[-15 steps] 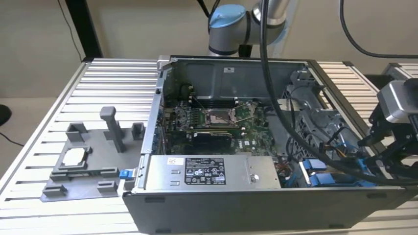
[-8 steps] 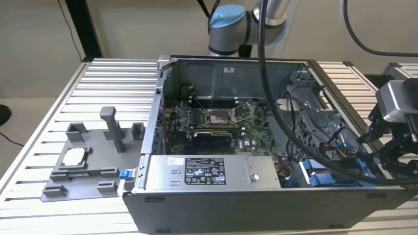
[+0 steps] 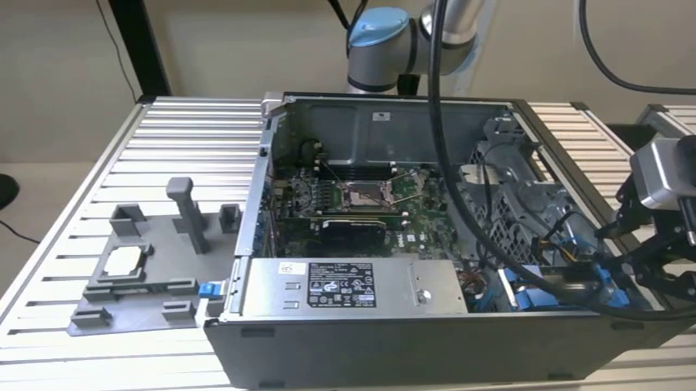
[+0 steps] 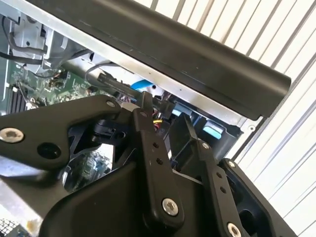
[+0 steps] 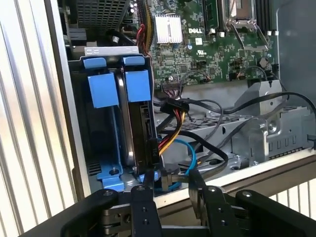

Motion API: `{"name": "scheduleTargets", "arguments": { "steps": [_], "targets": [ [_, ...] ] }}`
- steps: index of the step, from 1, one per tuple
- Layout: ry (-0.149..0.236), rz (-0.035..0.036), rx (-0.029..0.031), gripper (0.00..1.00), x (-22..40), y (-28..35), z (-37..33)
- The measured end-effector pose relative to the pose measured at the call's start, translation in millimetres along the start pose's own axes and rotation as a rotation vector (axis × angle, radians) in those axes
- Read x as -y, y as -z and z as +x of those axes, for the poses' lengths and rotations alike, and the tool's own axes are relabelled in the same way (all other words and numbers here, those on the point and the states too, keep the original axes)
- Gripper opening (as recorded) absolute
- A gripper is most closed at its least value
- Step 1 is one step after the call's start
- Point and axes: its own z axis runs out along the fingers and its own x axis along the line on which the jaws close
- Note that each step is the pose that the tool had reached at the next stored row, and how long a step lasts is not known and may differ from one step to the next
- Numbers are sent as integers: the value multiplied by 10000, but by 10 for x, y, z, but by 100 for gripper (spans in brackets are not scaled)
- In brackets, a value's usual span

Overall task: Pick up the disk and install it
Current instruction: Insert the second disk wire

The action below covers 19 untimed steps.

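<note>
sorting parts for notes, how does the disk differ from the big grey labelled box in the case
The disk stands on edge in its bay; the grey box lies flat, label up. The disk wears a blue bracket; the grey box is bare metal. Both sit inside the computer case.

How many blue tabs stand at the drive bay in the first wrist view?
2: the blue tabs stand side by side on the drive bay, the second on the bracket of the disk. The gripper is just outside the case; more tabs may be hidden.
</note>
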Motion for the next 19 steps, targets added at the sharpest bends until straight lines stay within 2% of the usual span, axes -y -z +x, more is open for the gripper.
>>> {"name": "scheduleTargets", "arguments": {
  "steps": [1,4,15,19],
  "targets": [
    [-2,-5,30,100,-9,6,17],
    [-1,-5,32,100,-58,0,30],
    [0,-3,43,100,-61,-79,27],
    [10,16,110,100,-67,-104,-9]
  ]
}}
